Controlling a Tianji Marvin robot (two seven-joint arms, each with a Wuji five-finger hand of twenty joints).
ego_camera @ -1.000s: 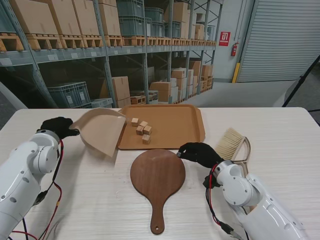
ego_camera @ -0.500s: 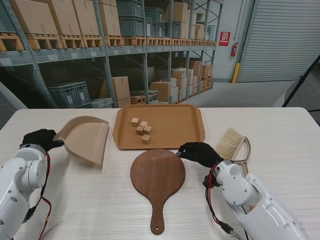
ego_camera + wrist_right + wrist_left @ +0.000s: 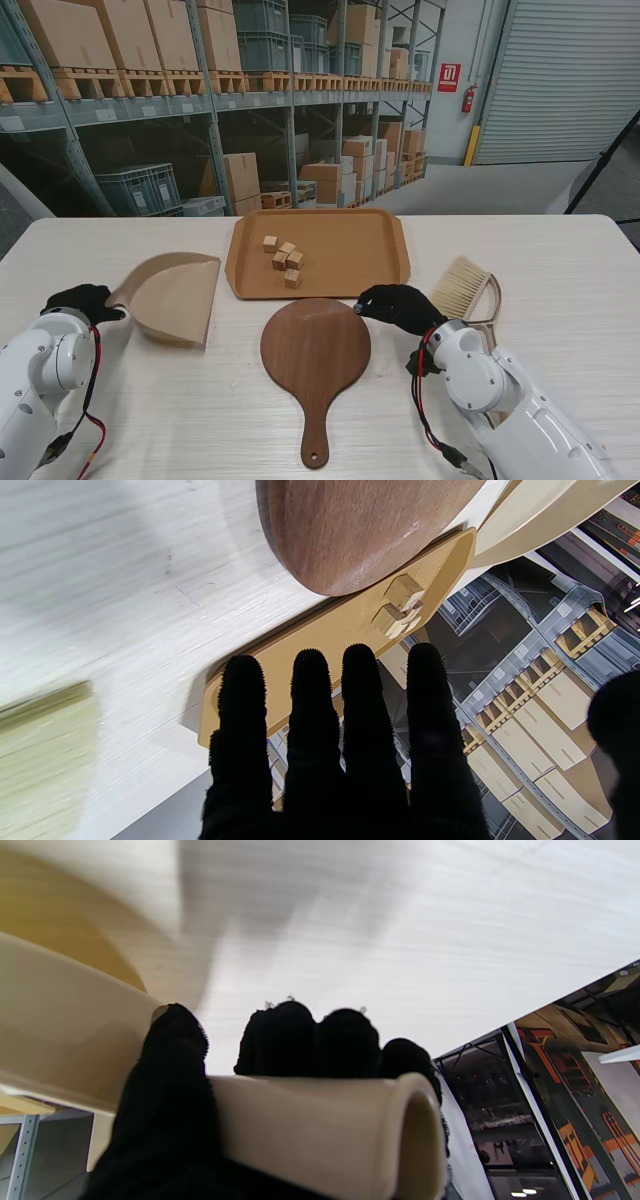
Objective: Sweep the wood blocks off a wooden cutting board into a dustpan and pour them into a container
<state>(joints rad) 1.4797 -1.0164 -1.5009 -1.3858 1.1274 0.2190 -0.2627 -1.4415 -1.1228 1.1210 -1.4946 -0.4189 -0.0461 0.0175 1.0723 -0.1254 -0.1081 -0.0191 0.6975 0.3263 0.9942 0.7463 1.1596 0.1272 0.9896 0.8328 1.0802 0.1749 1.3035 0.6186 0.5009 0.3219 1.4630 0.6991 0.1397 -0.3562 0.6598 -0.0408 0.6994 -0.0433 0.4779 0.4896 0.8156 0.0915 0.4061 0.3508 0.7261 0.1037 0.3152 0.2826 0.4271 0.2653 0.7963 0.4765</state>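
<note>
Gripping one dustpan (image 3: 175,296), left robot hand (image 3: 82,300), right robot hand (image 3: 398,305) spread empty, five blocks (image 3: 283,258) on tray (image 3: 355,252)

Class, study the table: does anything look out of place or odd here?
Nothing stands out. The wood blocks sit together inside the tray, none spilled; the cutting board is bare; the dustpan is held in the left hand.

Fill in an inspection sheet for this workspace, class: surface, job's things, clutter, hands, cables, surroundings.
Surface: pale wood-grain table.
Job's things: wood blocks in the tray; cutting board bare; dustpan left; brush lying right.
Clutter: nothing seen.
Hands: left hand shut on the dustpan handle; right hand open, holding nothing.
Cables: red and black wires along both arms.
Surroundings: warehouse shelving with boxes.
</note>
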